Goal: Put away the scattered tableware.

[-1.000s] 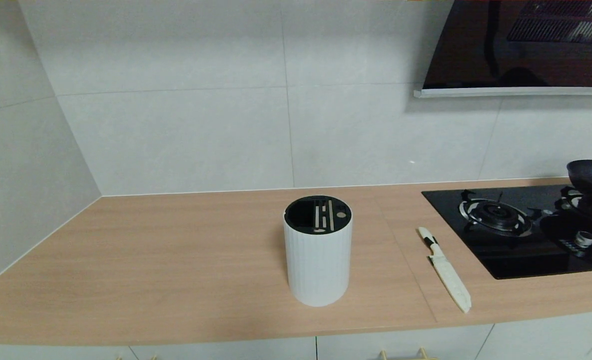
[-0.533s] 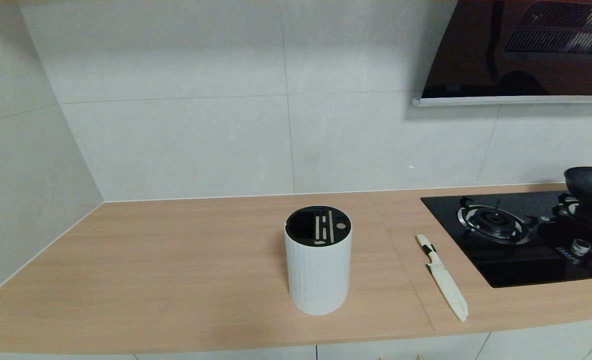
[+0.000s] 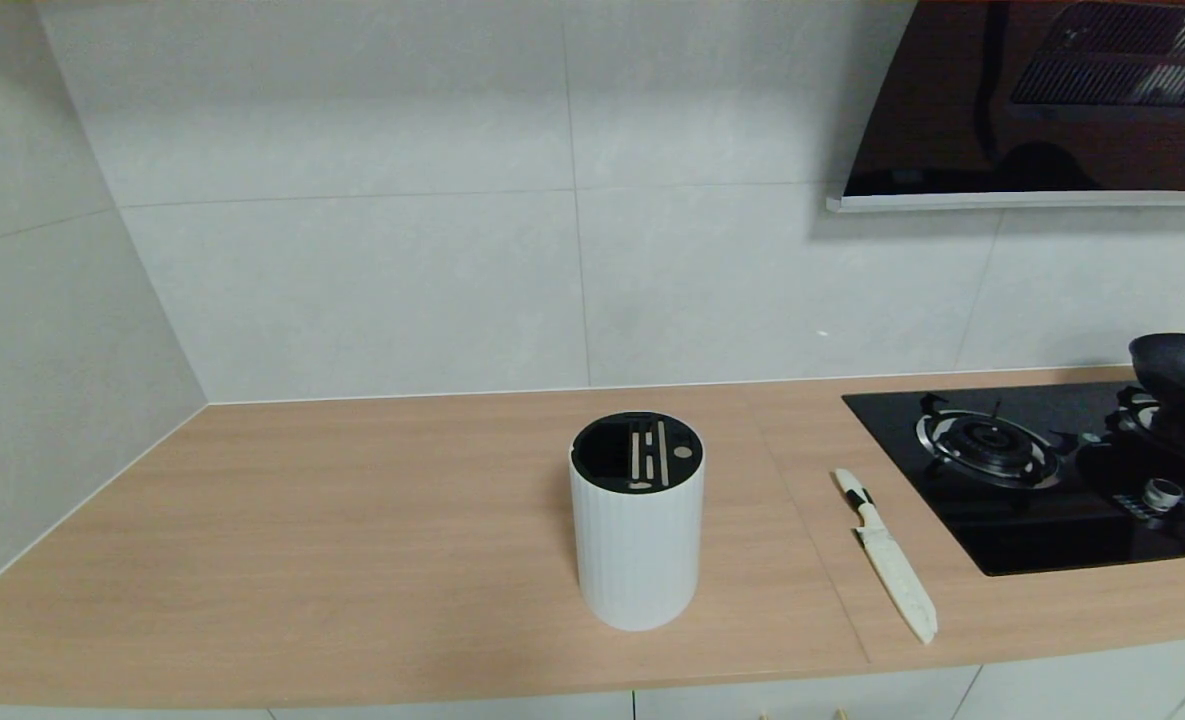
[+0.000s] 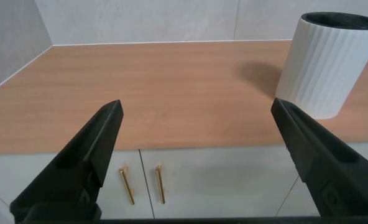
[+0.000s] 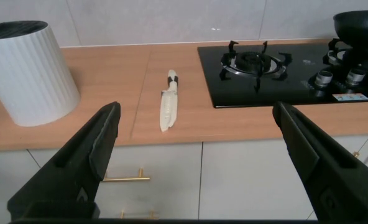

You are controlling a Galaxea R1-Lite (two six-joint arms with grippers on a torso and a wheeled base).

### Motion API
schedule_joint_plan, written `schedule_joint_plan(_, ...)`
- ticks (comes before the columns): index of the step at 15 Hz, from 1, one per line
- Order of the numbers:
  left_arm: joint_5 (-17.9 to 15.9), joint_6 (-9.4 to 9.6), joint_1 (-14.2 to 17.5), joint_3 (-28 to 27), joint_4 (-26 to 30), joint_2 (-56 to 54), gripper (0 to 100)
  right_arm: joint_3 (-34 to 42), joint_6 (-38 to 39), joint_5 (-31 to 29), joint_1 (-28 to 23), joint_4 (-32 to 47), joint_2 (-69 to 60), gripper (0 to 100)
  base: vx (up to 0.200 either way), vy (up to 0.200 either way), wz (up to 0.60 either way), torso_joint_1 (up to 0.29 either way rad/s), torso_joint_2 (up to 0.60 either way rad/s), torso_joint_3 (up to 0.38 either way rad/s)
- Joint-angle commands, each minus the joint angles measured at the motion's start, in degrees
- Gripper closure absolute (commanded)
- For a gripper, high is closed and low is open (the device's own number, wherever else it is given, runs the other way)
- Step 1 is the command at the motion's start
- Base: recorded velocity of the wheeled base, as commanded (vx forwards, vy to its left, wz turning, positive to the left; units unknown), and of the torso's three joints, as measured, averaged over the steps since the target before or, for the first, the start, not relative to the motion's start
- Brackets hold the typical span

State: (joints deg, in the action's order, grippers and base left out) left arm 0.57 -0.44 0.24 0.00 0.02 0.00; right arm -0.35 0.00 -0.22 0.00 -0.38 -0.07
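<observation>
I hold both arms low in front of the bench, short of its front edge. My left hand has its two dark fingers spread wide with nothing between them, and it faces the cabinet doors and their brass handles under the wood. My right hand is spread just as wide and also holds nothing.

The knife lies flat on the bench between the white ribbed holder and the black hob, apart from both. Its handle points toward the wall and its pale blade tip lies near the front edge. The holder stands upright, and the slots in its dark top face up.

From the holder a wide stretch of wood runs to the side wall on my left. On my right the hob's edge lies near the knife. A dark pan sits on the far burner, under the slanted hood.
</observation>
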Motion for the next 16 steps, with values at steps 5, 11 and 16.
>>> schedule_joint_plan(5,0.0,0.09,0.0,0.0,0.1,0.0,0,-11.9,2.1,8.5,0.5,7.5,12.9,0,0.000,0.000,0.00,0.000,0.00,0.000)
schedule_joint_plan(11,0.0,0.09,0.0,0.0,0.0,0.0,0,-20.0,1.3,9.3,1.8,-1.6,54.8,0,0.000,0.000,0.00,0.000,0.00,0.000)
schedule_joint_plan(16,0.0,0.09,0.0,0.0,0.1,0.0,0,-21.8,1.6,7.1,8.1,-18.3,77.9,0,0.000,0.000,0.00,0.000,0.00,0.000)
